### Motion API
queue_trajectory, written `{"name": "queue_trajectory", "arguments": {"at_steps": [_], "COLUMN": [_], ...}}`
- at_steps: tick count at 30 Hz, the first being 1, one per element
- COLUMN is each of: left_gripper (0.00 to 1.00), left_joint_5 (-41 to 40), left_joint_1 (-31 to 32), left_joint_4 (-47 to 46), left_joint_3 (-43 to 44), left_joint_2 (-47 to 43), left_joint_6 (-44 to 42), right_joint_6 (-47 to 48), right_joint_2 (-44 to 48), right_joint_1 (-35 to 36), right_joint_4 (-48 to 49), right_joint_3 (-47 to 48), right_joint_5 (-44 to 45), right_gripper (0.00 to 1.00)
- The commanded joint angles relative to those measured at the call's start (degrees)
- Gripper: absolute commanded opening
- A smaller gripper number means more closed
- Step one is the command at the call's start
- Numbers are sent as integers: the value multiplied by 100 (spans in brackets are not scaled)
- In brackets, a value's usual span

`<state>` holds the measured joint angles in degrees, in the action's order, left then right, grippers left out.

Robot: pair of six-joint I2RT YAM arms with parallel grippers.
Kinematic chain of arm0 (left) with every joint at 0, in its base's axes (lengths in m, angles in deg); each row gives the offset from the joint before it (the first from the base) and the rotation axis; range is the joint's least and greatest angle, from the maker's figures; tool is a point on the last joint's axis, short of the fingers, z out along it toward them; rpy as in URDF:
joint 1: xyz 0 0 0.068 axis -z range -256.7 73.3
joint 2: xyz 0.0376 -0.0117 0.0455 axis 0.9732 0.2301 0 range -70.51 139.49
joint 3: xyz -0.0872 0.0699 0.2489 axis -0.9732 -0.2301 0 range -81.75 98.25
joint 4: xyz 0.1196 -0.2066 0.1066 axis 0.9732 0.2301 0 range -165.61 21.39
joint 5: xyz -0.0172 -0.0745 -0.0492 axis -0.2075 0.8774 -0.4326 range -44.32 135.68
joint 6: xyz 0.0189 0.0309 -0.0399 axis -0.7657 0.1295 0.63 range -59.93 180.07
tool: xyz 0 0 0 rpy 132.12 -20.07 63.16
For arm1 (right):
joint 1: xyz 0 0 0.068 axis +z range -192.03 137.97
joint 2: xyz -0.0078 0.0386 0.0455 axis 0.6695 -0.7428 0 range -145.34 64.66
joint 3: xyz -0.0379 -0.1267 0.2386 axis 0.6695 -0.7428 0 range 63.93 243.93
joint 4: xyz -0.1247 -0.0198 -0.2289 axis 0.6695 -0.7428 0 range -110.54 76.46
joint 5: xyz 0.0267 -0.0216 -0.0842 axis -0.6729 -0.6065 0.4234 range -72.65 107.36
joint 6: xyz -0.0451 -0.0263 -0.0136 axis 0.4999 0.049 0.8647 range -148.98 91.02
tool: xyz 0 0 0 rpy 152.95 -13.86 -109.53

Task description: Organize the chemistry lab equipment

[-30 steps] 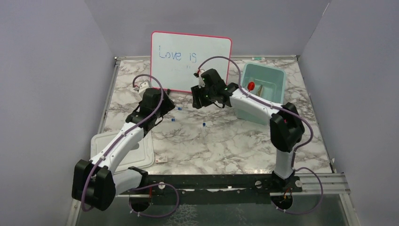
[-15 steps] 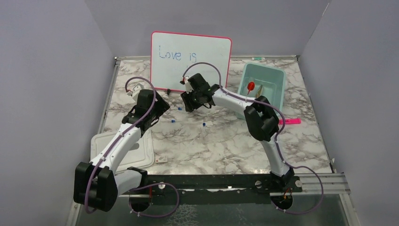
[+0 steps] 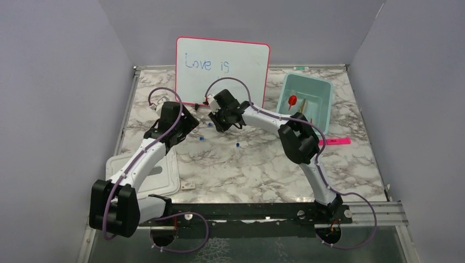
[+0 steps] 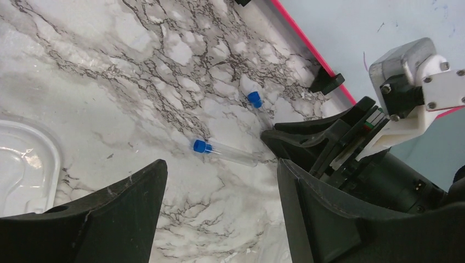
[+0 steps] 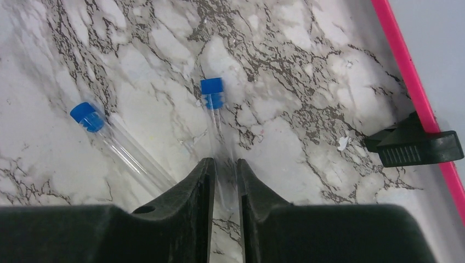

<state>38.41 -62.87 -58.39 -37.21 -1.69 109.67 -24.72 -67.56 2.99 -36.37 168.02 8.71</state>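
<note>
Two clear blue-capped tubes lie on the marble table in front of the whiteboard. My right gripper (image 5: 224,164) is down on the table and shut on one blue-capped tube (image 5: 214,104), whose cap points away from me. The second tube (image 5: 118,143) lies just left of it. My left gripper (image 4: 220,183) is open and empty, hovering just short of that second tube (image 4: 227,152). In the top view the left gripper (image 3: 183,129) and right gripper (image 3: 219,123) are close together. A third blue-capped tube (image 3: 238,145) lies apart. A red tool (image 3: 293,100) lies in the teal bin (image 3: 323,90).
The pink-framed whiteboard (image 3: 222,68) stands just behind both grippers, and its black foot (image 5: 414,147) is behind and left of the held tube. A clear plastic tray (image 3: 164,181) lies front left. A pink marker (image 3: 335,142) lies beside the bin. A small white item (image 3: 188,186) lies near the front.
My right arm has moved a little left and come down on the tubes near the whiteboard. My left arm has shifted slightly towards the back.
</note>
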Motion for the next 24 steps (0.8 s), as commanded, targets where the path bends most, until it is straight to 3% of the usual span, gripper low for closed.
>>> {"name": "queue_trajectory", "arguments": {"at_steps": [1, 10, 17, 24], "left_gripper": [76, 75, 89, 80], "left_joint_5": [327, 1259, 2513, 3998], "left_joint_1": [-113, -302, -398, -398], "left_joint_4": [-103, -395, -464, -422], "left_joint_3": [280, 370, 835, 1496], "left_joint_2": [40, 172, 439, 703], "left_joint_6": [-100, -147, -223, -27], "right_joint_6": [363, 392, 106, 106], "right_joint_2": [-185, 1184, 2444, 3607], "right_joint_1": [64, 86, 84, 86], "right_joint_4": [-111, 1544, 2319, 2999], "right_joint_3": [-4, -1353, -2333, -3337], "right_joint_5": [370, 698, 277, -30], "right_gripper": [20, 13, 13, 13]}}
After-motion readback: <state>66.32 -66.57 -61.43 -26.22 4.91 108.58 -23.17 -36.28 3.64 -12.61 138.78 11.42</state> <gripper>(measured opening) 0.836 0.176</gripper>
